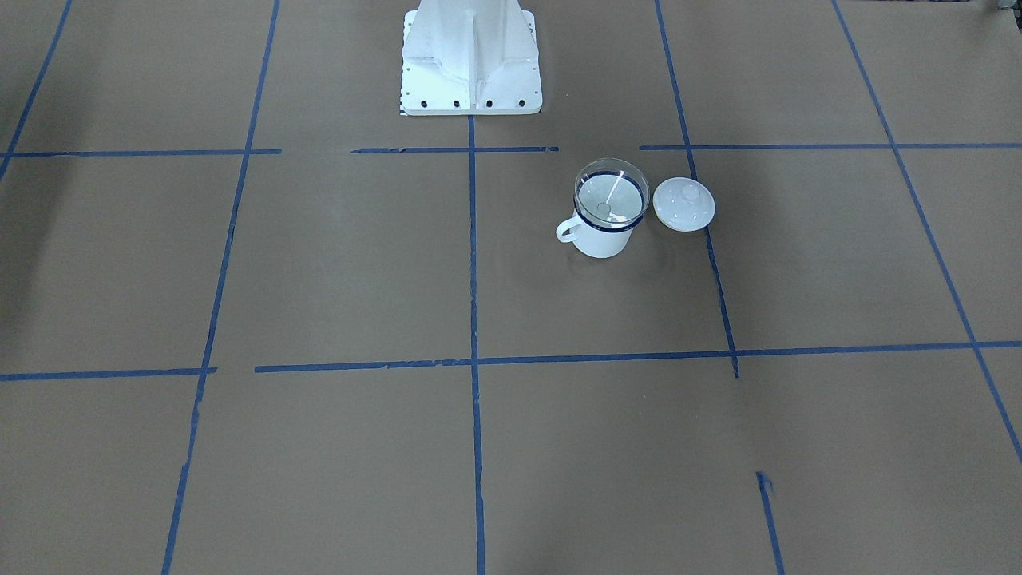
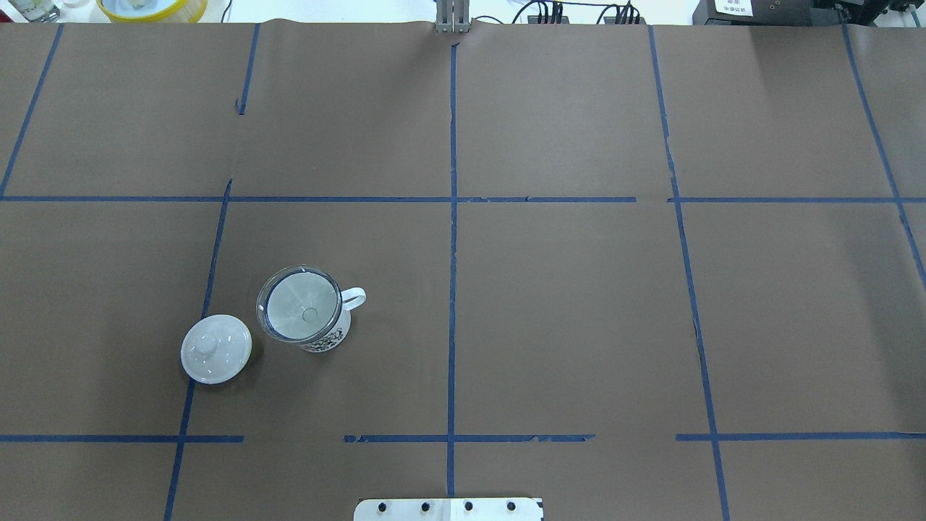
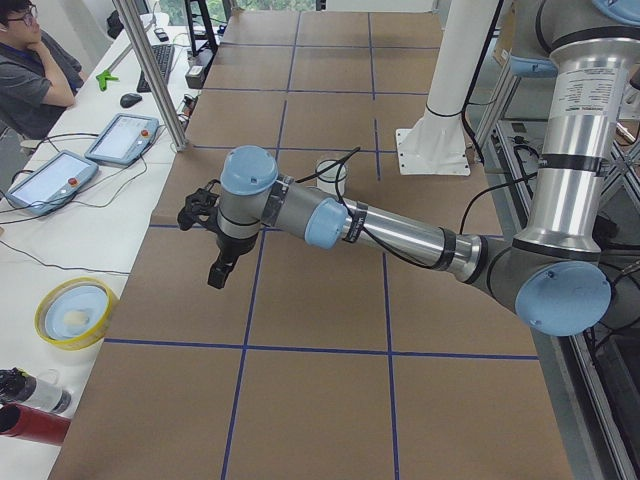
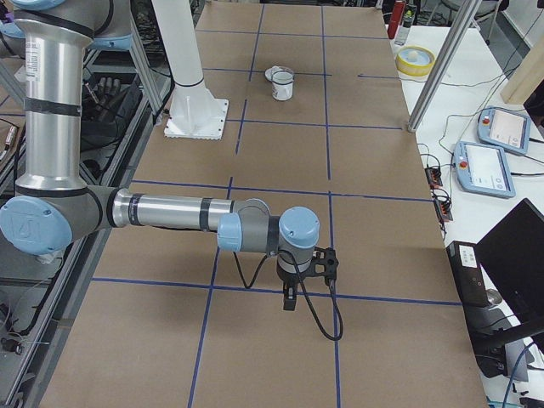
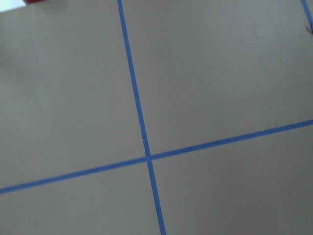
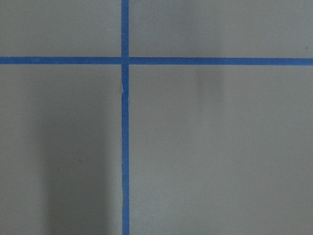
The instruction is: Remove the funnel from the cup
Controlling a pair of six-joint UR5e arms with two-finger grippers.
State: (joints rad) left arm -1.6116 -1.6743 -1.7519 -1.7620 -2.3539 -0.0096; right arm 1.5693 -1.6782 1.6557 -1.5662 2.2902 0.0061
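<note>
The cup (image 1: 603,238) is a white enamel mug with a dark blue rim, standing upright on the brown table. The clear funnel (image 1: 612,194) sits in its mouth, spout down. Both show in the overhead view, cup (image 2: 331,339) and funnel (image 2: 299,305), left of centre. The cup is small and far in the side views (image 3: 331,176) (image 4: 281,87). My left gripper (image 3: 217,272) hangs over the table far from the cup, seen only from the left end. My right gripper (image 4: 290,299) hangs over the table's other end. Both are open.
A white knobbed lid (image 1: 683,204) lies beside the cup, also in the overhead view (image 2: 215,349). The robot's base (image 1: 471,64) stands at the table's edge. A yellow bowl (image 3: 75,312), tablets (image 3: 122,137), a post (image 3: 152,72) and an operator (image 3: 30,70) are beside the table.
</note>
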